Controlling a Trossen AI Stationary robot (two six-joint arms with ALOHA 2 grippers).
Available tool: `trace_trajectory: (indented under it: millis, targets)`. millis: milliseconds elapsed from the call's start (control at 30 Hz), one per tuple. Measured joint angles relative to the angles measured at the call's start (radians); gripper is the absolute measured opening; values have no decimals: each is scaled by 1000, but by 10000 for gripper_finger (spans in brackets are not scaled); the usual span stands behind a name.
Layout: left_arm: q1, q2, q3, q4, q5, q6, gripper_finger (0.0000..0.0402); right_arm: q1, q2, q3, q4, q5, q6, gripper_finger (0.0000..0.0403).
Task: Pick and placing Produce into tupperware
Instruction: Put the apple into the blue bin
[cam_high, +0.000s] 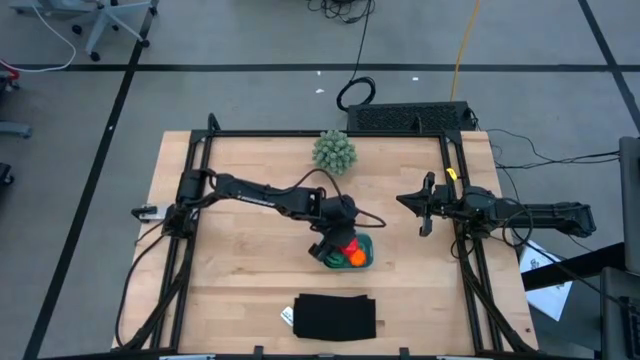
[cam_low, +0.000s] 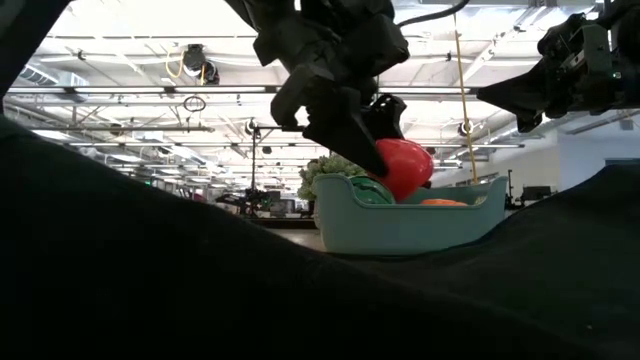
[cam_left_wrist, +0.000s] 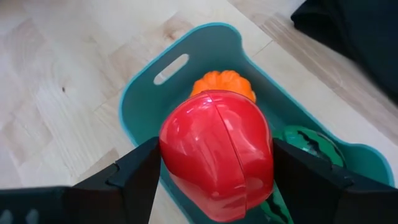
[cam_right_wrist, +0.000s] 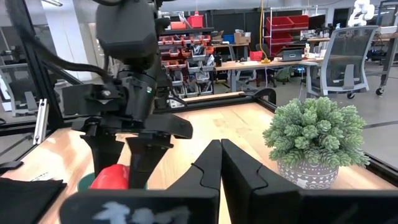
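Over the teal tupperware near the middle of the wooden surface, the left hand is clamped on the red tomato, holding it just above the rim. Inside the tupperware lie the orange ball and the green striped melon. Off toward the right edge, the right hand waits with its fingers pressed together, well apart from the container.

Even, bright light overhead; ceiling lamps glare in the low view, foreground silhouetted.
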Motion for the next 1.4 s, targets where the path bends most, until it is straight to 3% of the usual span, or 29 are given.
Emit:
trace_trajectory:
  millis: [833, 1400]
  targets:
    - [10, -1, 0, 8, 23, -14, 273, 0, 0, 0, 3, 0, -15, 0]
    - [20, 59, 0, 32, -13, 102, 273, 0, 3, 0, 4, 0, -15, 0]
